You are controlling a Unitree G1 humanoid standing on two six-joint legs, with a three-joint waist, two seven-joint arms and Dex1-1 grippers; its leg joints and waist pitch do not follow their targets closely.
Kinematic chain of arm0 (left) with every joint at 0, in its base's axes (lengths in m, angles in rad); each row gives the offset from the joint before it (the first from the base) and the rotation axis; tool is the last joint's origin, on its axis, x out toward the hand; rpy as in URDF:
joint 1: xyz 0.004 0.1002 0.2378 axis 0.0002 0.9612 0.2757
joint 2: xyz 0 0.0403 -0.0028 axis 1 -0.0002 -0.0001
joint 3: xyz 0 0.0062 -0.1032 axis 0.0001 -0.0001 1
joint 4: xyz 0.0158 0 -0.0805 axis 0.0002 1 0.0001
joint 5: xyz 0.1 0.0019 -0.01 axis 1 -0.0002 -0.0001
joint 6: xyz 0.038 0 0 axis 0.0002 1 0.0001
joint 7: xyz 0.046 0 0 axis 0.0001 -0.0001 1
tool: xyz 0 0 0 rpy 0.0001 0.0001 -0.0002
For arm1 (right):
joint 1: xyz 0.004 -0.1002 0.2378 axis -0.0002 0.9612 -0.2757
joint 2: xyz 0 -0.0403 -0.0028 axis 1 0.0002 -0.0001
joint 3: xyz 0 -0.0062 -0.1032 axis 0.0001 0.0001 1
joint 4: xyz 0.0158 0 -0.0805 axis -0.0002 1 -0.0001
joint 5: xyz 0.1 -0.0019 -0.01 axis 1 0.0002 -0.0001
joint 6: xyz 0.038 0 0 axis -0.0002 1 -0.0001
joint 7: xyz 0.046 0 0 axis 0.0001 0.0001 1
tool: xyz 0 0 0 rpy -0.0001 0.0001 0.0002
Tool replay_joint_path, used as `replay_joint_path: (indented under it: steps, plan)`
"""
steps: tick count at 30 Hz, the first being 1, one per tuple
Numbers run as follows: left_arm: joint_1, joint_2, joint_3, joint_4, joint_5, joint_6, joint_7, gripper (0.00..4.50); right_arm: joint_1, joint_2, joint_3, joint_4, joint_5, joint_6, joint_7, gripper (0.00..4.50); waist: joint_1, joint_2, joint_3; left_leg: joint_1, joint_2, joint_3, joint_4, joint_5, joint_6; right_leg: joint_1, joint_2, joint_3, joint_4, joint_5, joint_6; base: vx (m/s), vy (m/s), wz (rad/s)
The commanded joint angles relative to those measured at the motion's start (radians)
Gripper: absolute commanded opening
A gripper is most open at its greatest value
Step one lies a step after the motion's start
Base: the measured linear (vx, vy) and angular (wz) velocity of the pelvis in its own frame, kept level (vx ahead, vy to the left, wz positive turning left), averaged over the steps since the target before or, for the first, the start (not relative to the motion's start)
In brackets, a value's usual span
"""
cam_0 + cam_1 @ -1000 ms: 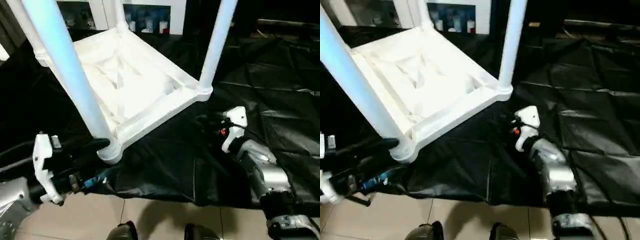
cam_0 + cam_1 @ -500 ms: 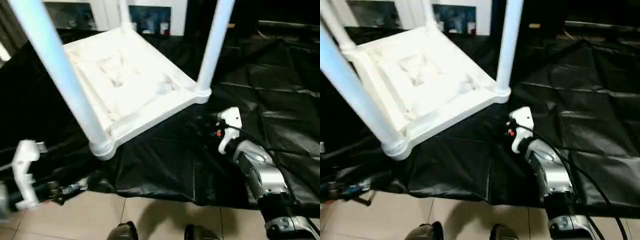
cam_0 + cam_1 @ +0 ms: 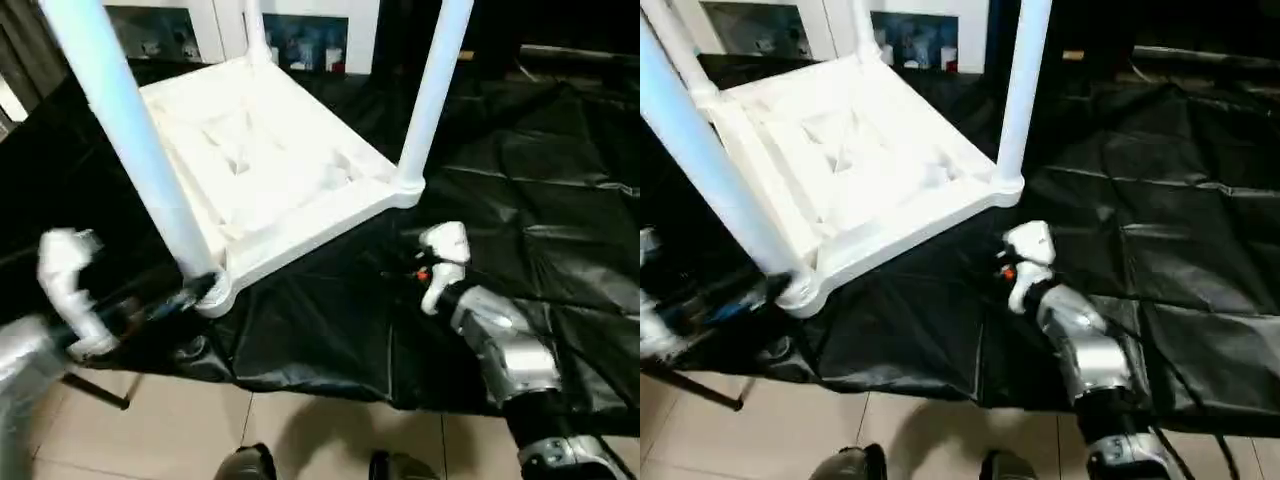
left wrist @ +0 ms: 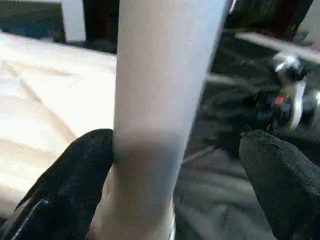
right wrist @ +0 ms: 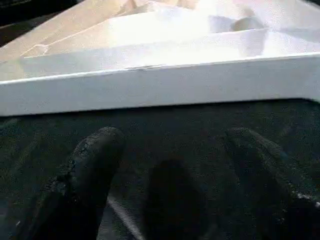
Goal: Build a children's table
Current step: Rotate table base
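The children's table lies upside down on a black sheet, its ribbed white top (image 3: 260, 160) facing up. White legs stand in its corner sockets: one at the near left (image 3: 130, 130), one at the near right (image 3: 430, 90), one at the back (image 3: 255, 30), one at the far left. My left gripper (image 3: 190, 292) is open at the base of the near-left leg (image 4: 160, 75). One finger (image 4: 85, 170) touches the leg and the other finger (image 4: 275, 175) stands apart from it. My right gripper (image 3: 398, 265) is open and empty, low over the sheet. It faces the top's near side wall (image 5: 165, 80).
The black sheet (image 3: 560, 200) covers the work table to the right and behind. Bare tiles (image 3: 320, 430) and my feet (image 3: 250, 465) are at the front. A white glass-door cabinet (image 3: 300, 40) stands at the back. A thin dark leg of the work table stands on the tiles at the left.
Half a second ago my left gripper was clear of the near-left leg; now its fingers are back at the leg's base. My right gripper has edged left toward the table's side wall.
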Motion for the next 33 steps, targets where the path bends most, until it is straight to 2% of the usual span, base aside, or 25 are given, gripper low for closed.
replay_joint_path:
  steps: [1,2,3,4,5,8,13,19,20,21,22,23,25,26,28,29,33]
  plan:
    - [-0.027,-0.036,-0.04,-0.029,-0.062,0.027,-0.003,4.43,-0.032,0.012,0.005,0.049,-0.013,-0.015,-0.007,3.7,0.003,0.014,-0.098,0.023,0.024,-0.011,-0.058,-0.164,0.05,0.048,-0.035,0.032,-0.05,-0.072,-0.298,0.0,0.0,0.0]
    - [-0.046,-0.061,-0.066,-0.045,-0.083,0.044,-0.003,4.43,-0.056,0.021,0.009,0.093,-0.025,-0.025,-0.018,3.7,0.004,0.014,-0.098,0.023,0.023,-0.011,-0.057,-0.171,0.045,0.046,-0.034,0.032,-0.05,-0.074,-0.31,0.0,0.0,0.0]
    - [-0.046,-0.061,-0.066,-0.045,-0.083,0.044,-0.003,4.43,-0.056,0.021,0.009,0.093,-0.025,-0.025,-0.018,3.7,0.004,0.014,-0.098,0.023,0.023,-0.011,-0.057,-0.171,0.045,0.046,-0.034,0.032,-0.05,-0.074,-0.31,0.0,0.0,0.0]
    - [-0.058,-0.076,-0.097,-0.051,-0.084,0.055,-0.007,4.43,-0.076,0.029,0.013,0.124,-0.036,-0.032,-0.029,3.7,0.005,0.013,-0.101,0.022,0.025,-0.011,-0.054,-0.179,0.042,0.046,-0.034,0.031,-0.045,-0.068,-0.313,0.0,0.0,0.0]
    - [-0.058,-0.076,-0.097,-0.051,-0.084,0.055,-0.007,4.43,-0.076,0.029,0.013,0.124,-0.036,-0.032,-0.029,3.7,0.006,0.013,-0.1,0.023,0.024,-0.01,-0.054,-0.186,0.045,0.046,-0.033,0.031,-0.047,-0.074,-0.308,0.0,0.0,0.0]
    - [-0.102,-0.127,-0.187,-0.043,-0.077,0.061,-0.016,4.43,-0.13,0.043,0.032,0.21,-0.076,-0.048,-0.072,3.7,0.006,0.01,-0.104,0.024,0.024,-0.01,-0.051,-0.179,0.04,0.048,-0.037,0.031,-0.048,-0.089,-0.306,0.0,0.0,0.0]
    - [-0.133,-0.164,-0.255,-0.032,-0.065,0.064,-0.029,4.43,-0.162,0.053,0.025,0.256,-0.083,-0.068,-0.075,3.7,0.007,0.007,-0.109,0.017,0.022,-0.011,-0.047,-0.167,0.041,0.054,-0.039,0.033,-0.044,-0.077,-0.295,0.0,0.0,0.0]
    - [-0.226,-0.253,-0.381,0.042,-0.011,0.033,-0.032,4.43,-0.194,0.056,0.023,0.308,-0.091,-0.101,-0.074,3.7,0.004,0.006,-0.112,0.018,0.02,-0.012,-0.044,-0.186,0.034,0.055,-0.038,0.032,-0.048,-0.108,-0.291,0.0,0.0,0.0]
    - [-0.243,-0.265,-0.395,0.059,-0.001,0.025,-0.032,4.43,-0.196,0.055,0.023,0.312,-0.09,-0.103,-0.074,3.7,0.003,0.004,-0.114,0.016,0.02,-0.013,-0.043,-0.184,0.034,0.059,-0.039,0.032,-0.046,-0.1,-0.291,0.0,0.0,0.0]
    - [-0.284,-0.291,-0.418,0.114,0.022,0.005,-0.034,4.43,-0.198,0.051,0.021,0.318,-0.091,-0.108,-0.071,3.7,0.002,0.006,-0.115,0.017,0.019,-0.013,-0.042,-0.187,0.035,0.057,-0.038,0.032,-0.047,-0.098,-0.291,0.0,0.0,0.0]
    - [-0.295,-0.297,-0.423,0.13,0.029,-0.001,-0.035,4.43,-0.2,0.05,0.019,0.322,-0.092,-0.111,-0.07,3.7,0.002,0.004,-0.115,0.019,0.018,-0.012,-0.042,-0.193,0.036,0.056,-0.037,0.032,-0.049,-0.101,-0.29,0.0,0.0,0.0]
    - [-0.302,-0.3,-0.427,0.14,0.034,-0.006,-0.036,4.43,-0.2,0.05,0.019,0.323,-0.093,-0.112,-0.071,3.7,0.002,0.005,-0.117,0.014,0.019,-0.015,-0.041,-0.186,0.036,0.062,-0.04,0.032,-0.045,-0.096,-0.292,0.0,0.0,0.0]
    - [-0.323,-0.31,-0.44,0.173,0.054,-0.021,-0.038,4.43,-0.2,0.046,0.018,0.328,-0.097,-0.116,-0.072,3.7,0.0,0.002,-0.12,0.013,0.018,-0.015,-0.039,-0.165,0.048,0.063,-0.039,0.031,-0.044,-0.068,-0.293,0.0,0.0,0.0]
    - [-0.355,-0.327,-0.452,0.22,0.078,-0.044,-0.042,4.43,-0.2,0.043,0.013,0.333,-0.1,-0.123,-0.069,3.7,-0.002,0.006,-0.121,0.012,0.017,-0.015,-0.037,-0.158,0.059,0.062,-0.038,0.03,-0.044,-0.056,-0.298,0.0,0.0,0.0]
    - [-0.381,-0.342,-0.459,0.258,0.095,-0.057,-0.038,4.43,-0.201,0.04,0.009,0.339,-0.103,-0.128,-0.068,3.7,-0.001,0.003,-0.123,0.012,0.016,-0.014,-0.036,-0.157,0.071,0.063,-0.038,0.03,-0.046,-0.06,-0.302,0.0,0.0,0.0]
    - [-0.396,-0.351,-0.462,0.281,0.105,-0.069,-0.037,4.43,-0.202,0.039,0.006,0.344,-0.105,-0.133,-0.067,3.7,-0.002,0.008,-0.125,0.012,0.017,-0.014,-0.035,-0.158,0.072,0.064,-0.039,0.029,-0.047,-0.064,-0.303,0.0,0.0,0.0]
    - [-0.448,-0.381,-0.482,0.358,0.137,-0.114,-0.037,4.43,-0.203,0.034,0.001,0.351,-0.106,-0.143,-0.063,3.7,0.003,0.009,-0.126,0.014,0.018,-0.014,-0.035,-0.175,0.072,0.062,-0.038,0.028,-0.05,-0.09,-0.305,0.0,0.0,0.0]
